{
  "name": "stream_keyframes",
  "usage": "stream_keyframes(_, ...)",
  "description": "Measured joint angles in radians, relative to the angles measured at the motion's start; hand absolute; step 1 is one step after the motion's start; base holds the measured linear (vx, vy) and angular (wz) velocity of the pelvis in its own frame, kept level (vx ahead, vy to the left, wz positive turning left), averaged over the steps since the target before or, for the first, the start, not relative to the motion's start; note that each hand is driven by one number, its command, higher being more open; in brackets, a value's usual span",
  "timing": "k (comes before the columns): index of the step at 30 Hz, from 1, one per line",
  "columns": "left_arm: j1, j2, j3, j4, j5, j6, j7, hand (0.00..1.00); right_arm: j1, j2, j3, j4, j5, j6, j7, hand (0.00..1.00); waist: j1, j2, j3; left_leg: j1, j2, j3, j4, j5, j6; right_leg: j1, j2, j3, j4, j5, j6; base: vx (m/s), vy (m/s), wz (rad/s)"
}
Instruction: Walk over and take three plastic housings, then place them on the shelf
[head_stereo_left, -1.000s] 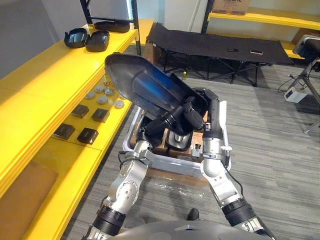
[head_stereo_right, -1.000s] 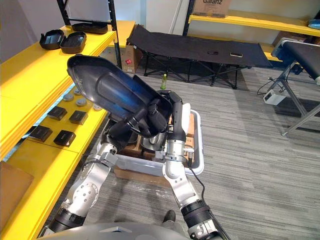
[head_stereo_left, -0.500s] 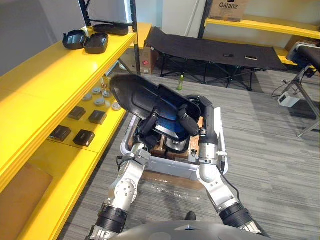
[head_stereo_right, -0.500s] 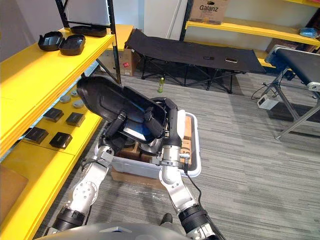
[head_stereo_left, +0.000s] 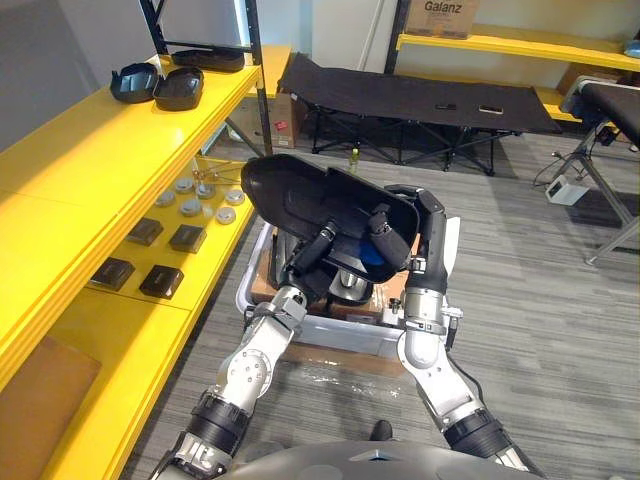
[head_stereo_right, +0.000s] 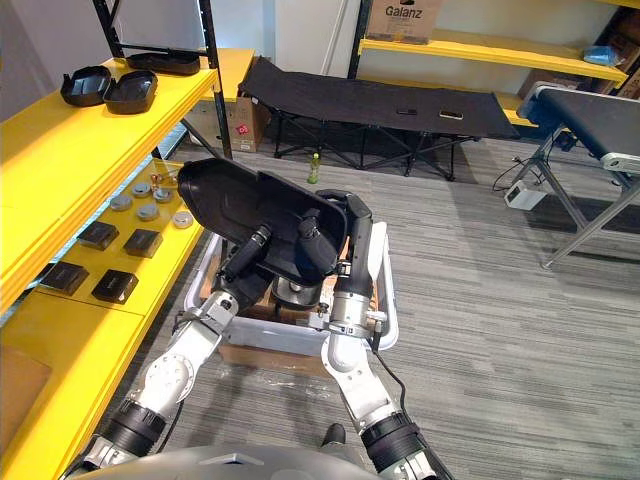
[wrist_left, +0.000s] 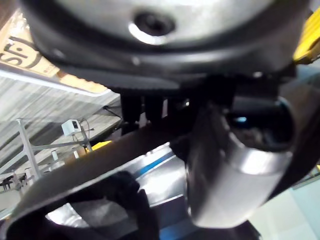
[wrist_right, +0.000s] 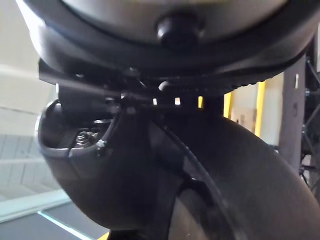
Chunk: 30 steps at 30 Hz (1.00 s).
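**Housing sinks lower over the bin, both hands clamped on it**

A second ago I had the black plastic housing (head_stereo_left: 290, 190) reared up steeply, its rounded end raised high above the arms. It now lies lower and much closer to level, its hollow side facing up, hanging in the air above the white bin (head_stereo_left: 340, 332) on the floor. My head camera has also shifted in that time, so the room sits differently in the eye views.

My left hand (head_stereo_left: 322, 240) grips the housing from below, near its nearer edge, with its fingers curled over the rim into the hollow. My right hand (head_stereo_left: 383, 225) is closed on the same end, just beside the left, its fingers wrapped over the edge. Both wrist views show the dark shell pressed close against the hands.

The yellow shelf (head_stereo_left: 80, 190) runs along my left, near the housing's far end but not touching it. Three dark shells (head_stereo_left: 160, 85) already lie on its top level. On the lower level sit silver discs (head_stereo_left: 190, 207) and small black blocks (head_stereo_left: 165, 282). A black folding cot (head_stereo_left: 420, 100) stands beyond the bin.
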<state>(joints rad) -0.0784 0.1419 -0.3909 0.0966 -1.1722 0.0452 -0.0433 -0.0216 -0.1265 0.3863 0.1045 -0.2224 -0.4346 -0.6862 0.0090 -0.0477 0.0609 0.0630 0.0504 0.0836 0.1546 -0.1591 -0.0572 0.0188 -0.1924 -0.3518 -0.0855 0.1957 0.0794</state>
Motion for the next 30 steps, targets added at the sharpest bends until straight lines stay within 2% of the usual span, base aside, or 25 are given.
stream_keyframes(3, 0.0, 0.012, -0.039, 0.0, -0.049, -0.025, 0.0, 0.0, 0.0, -0.01, 0.007, -0.016, 0.002, -0.011, -0.007, 1.0, -0.009, 0.001, 0.001, -0.004, 0.0, 0.004, 0.006, -0.002, 0.001, -0.002, 0.004, 0.0, 0.0, 0.0, -0.001, 0.0, 0.0, 0.0)
stream_keyframes(8, 0.001, 0.01, -0.035, -0.047, -0.032, -0.07, 0.014, 0.0, 0.002, -0.023, 0.005, -0.086, 0.0, 0.015, -0.012, 1.0, -0.014, 0.007, 0.005, -0.007, 0.001, 0.015, 0.017, -0.009, 0.001, -0.007, 0.006, 0.01, 0.0, -0.006, -0.009, -0.02, -0.003, -0.06)
stream_keyframes(13, 0.041, -0.062, 0.022, -0.194, 0.214, -0.128, 0.14, 0.0, 0.007, -0.012, -0.004, -0.118, -0.002, 0.045, -0.007, 1.0, -0.012, 0.017, 0.01, -0.002, 0.01, 0.022, 0.016, -0.012, -0.001, -0.007, 0.016, 0.016, 0.0, -0.009, -0.013, 0.0, -0.014, -0.05)
stream_keyframes(15, 0.057, -0.106, 0.09, -0.225, 0.395, -0.169, 0.225, 0.0, 0.025, 0.014, -0.03, -0.119, -0.001, 0.064, 0.001, 1.0, -0.01, 0.023, 0.014, 0.0, 0.012, 0.022, 0.015, -0.013, -0.002, -0.006, 0.024, 0.015, 0.0, -0.008, -0.012, 0.0, 0.0, 0.0)
stream_keyframes(17, 0.062, -0.13, 0.162, -0.225, 0.509, -0.198, 0.296, 0.0, 0.044, 0.018, -0.063, -0.121, 0.0, 0.078, 0.007, 1.0, -0.01, 0.032, 0.019, 0.001, 0.014, 0.022, 0.013, -0.013, -0.002, -0.006, 0.027, 0.015, 0.0, -0.008, -0.012, 0.0, 0.0, 0.0)
stream_keyframes(22, 0.125, -0.145, 0.315, -0.226, 0.681, -0.252, 0.448, 0.0, 0.109, 0.028, -0.161, -0.123, 0.029, 0.098, 0.031, 1.0, -0.007, 0.038, 0.022, 0.017, 0.017, 0.032, -0.002, -0.015, -0.005, -0.003, 0.031, 0.027, 0.0, -0.008, -0.011, 0.0, 0.002, -0.06)
stream_keyframes(25, 0.132, -0.145, 0.364, -0.226, 0.794, -0.261, 0.533, 0.0, 0.152, 0.043, -0.201, -0.142, 0.106, 0.1, 0.08, 1.0, 0.0, 0.037, 0.023, 0.016, 0.016, 0.034, -0.002, -0.018, -0.005, -0.005, 0.031, 0.03, 0.0, -0.008, -0.011, 0.0, 0.004, -0.01)
stream_keyframes(27, 0.132, -0.144, 0.375, -0.227, 0.876, -0.262, 0.564, 0.0, 0.17, 0.046, -0.21, -0.148, 0.2, 0.09, 0.155, 1.0, -0.001, 0.037, 0.023, 0.016, 0.017, 0.038, 0.0, -0.021, -0.005, -0.006, 0.031, 0.033, 0.0, -0.008, -0.011, -0.02, 0.009, -0.07)
stream_keyframes(28, 0.132, -0.144, 0.377, -0.234, 0.925, -0.262, 0.576, 0.0, 0.181, 0.046, -0.212, -0.148, 0.27, 0.088, 0.231, 1.0, -0.003, 0.037, 0.023, 0.016, 0.017, 0.046, 0.0, -0.023, -0.006, -0.011, 0.031, 0.04, 0.0, -0.008, -0.011, -0.02, 0.008, -0.11)
stream_keyframes(30, 0.132, -0.143, 0.376, -0.255, 0.966, -0.262, 0.574, 0.0, 0.195, 0.046, -0.213, -0.148, 0.33, 0.087, 0.311, 1.0, -0.006, 0.036, 0.023, 0.013, 0.017, 0.051, -0.001, -0.023, -0.006, -0.017, 0.031, 0.045, 0.0, -0.008, -0.011, -0.02, 0.008, -0.1)
